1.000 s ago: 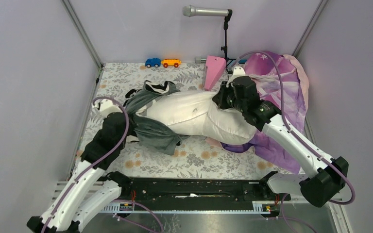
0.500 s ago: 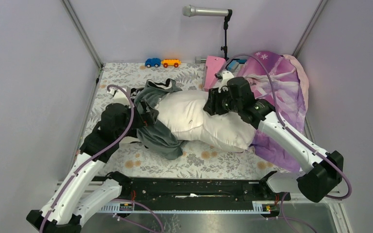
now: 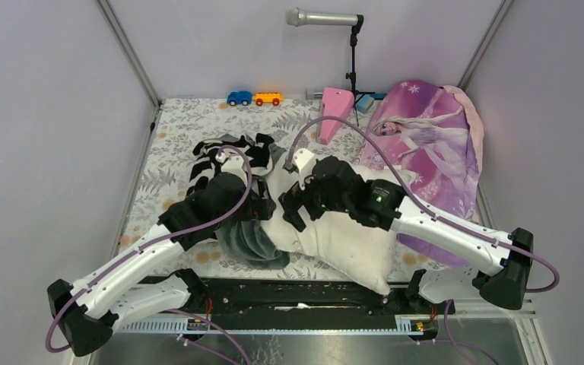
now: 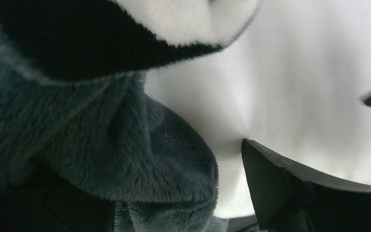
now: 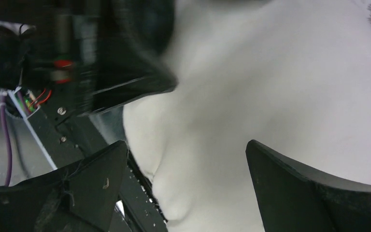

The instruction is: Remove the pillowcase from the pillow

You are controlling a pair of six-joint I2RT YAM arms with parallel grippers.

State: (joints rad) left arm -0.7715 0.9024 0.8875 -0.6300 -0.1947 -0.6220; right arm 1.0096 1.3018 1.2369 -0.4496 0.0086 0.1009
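Note:
The white pillow (image 3: pixel 334 232) lies slantwise in the middle of the table, its near corner hanging over the front rail. The dark grey plush pillowcase (image 3: pixel 247 242) is bunched on its left end, with a black-and-white patch (image 3: pixel 224 150) behind. My left gripper (image 3: pixel 262 207) sits at the pillowcase's edge. In the left wrist view it (image 4: pixel 183 154) is open: one finger (image 4: pixel 280 188) shows, grey plush (image 4: pixel 125 159) hides the other, and the pillow (image 4: pixel 294 96) lies beyond. My right gripper (image 3: pixel 287 207) hovers beside it; in the right wrist view it (image 5: pixel 186 145) is open over the pillow (image 5: pixel 270 87).
A blue toy car (image 3: pixel 239 98) and an orange one (image 3: pixel 268 98) stand at the back. A pink wedge (image 3: pixel 334 112) and a microphone stand (image 3: pixel 352 53) are behind the pillow. Purple princess-print fabric (image 3: pixel 433 137) lies at the right. The black rail (image 3: pixel 304 293) runs along the front.
Both grippers have opened and let go. Both arms swung in to the middle. The pillow shifted toward the near edge, uncovering the princess fabric.

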